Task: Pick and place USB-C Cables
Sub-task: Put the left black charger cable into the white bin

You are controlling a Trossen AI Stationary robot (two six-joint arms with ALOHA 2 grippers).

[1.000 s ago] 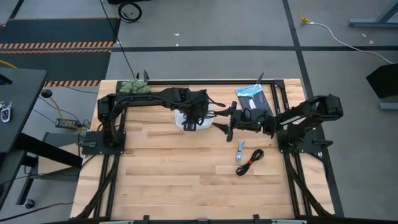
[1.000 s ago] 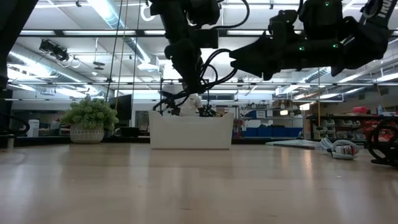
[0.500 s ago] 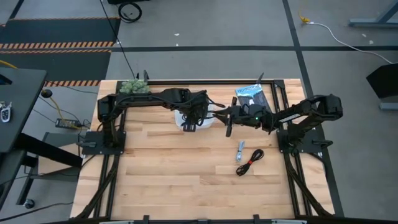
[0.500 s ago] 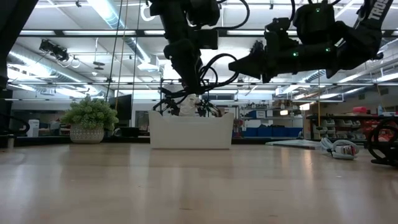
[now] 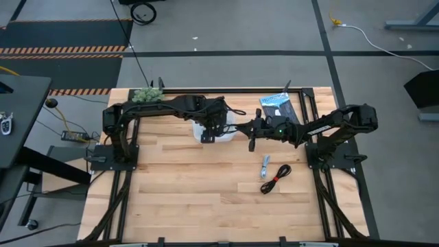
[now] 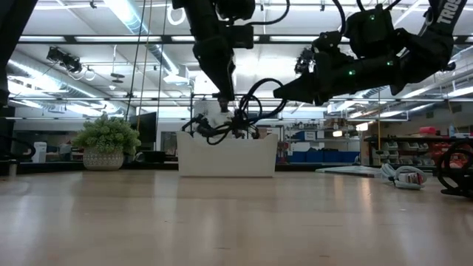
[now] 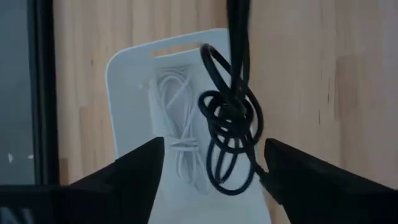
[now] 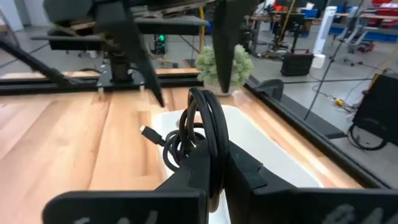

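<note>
A black coiled USB-C cable (image 7: 229, 127) hangs over the white bin (image 5: 218, 135), and my right gripper (image 8: 211, 167) is shut on it. A white cable (image 7: 180, 140) lies inside the bin (image 7: 127, 106). My left gripper (image 7: 211, 163) points down over the bin, open, with one finger on either side of the black coil; I cannot tell whether it touches. A light blue-grey cable (image 5: 265, 167) and a black cable with a red tie (image 5: 276, 178) lie on the table at the right. My right gripper pinches the upper loops of the black coil (image 8: 208, 134) between its two fingers. The fingers come level from the table's right side, pointing toward its left. The coil hangs below them, clear of the bin floor, with one plug end (image 8: 147, 132) sticking out sideways.
A flat dark packet (image 5: 278, 106) lies at the far right behind my right arm. A small potted plant (image 5: 147, 95) stands at the far left. The nearest third of the wooden table (image 5: 206, 199) is bare. Black frame rails run along the table's sides.
My right gripper has moved toward the table's left, up to the bin, and has shut on the black cable. My left gripper has risen a little, and the coil now hangs from my right gripper instead, still over the bin.
</note>
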